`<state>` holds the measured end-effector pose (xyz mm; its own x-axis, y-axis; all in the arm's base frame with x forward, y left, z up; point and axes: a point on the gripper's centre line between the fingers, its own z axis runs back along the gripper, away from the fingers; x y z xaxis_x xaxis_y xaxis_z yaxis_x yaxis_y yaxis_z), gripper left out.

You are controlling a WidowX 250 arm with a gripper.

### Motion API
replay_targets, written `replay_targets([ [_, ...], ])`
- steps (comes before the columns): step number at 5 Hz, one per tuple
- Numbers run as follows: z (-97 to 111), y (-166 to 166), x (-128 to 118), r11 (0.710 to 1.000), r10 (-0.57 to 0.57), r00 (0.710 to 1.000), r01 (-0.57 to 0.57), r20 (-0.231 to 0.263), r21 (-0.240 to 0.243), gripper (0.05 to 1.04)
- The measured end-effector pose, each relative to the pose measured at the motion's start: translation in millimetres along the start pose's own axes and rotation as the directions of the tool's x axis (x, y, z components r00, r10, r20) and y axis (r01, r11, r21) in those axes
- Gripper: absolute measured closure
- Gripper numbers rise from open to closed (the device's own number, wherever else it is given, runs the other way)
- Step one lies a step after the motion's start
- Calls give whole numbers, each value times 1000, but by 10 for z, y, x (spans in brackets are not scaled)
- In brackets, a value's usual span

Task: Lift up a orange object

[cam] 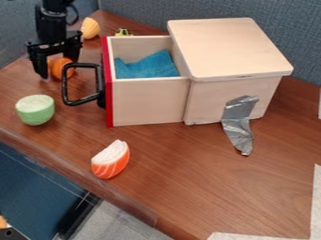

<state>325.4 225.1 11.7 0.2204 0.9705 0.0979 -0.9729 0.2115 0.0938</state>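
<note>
The black gripper [59,69] hangs at the upper left, low over the table, with its fingers spread apart. Between them is a round orange object [61,68], partly behind the drawer handle. A gap shows between the left finger and the object. An orange-and-white wedge [111,160] lies on the table in front of the drawer, and a ridged yellow-orange piece [90,28] sits behind the gripper.
A wooden box [229,51] has its drawer [149,101] pulled out to the left, a blue cloth [149,65] inside. The black handle [82,101] stands close to the gripper. A green object [35,110] sits near the table's left edge. Grey tape [237,126] hangs from the box.
</note>
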Motion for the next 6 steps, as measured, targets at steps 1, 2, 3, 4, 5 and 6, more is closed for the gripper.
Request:
replay_targets([
  [1, -4, 63, -53, 1000, -24, 1000, 24, -4, 4, 119],
  [2, -4, 76, -70, 1000, -27, 1000, 27, -10, 2, 372],
  [3, 8, 78, -57, 1000, -9, 1000, 9, -14, 3, 392],
  [4, 65, 73, -19, 1000, -7, 1000, 7, -17, 4, 392],
  [5, 192, 86, 41, 1000, -7, 1000, 7, -2, 15, 392],
  [6, 526, 106, 107, 1000, -17, 999, 18, 42, -15, 392],
])
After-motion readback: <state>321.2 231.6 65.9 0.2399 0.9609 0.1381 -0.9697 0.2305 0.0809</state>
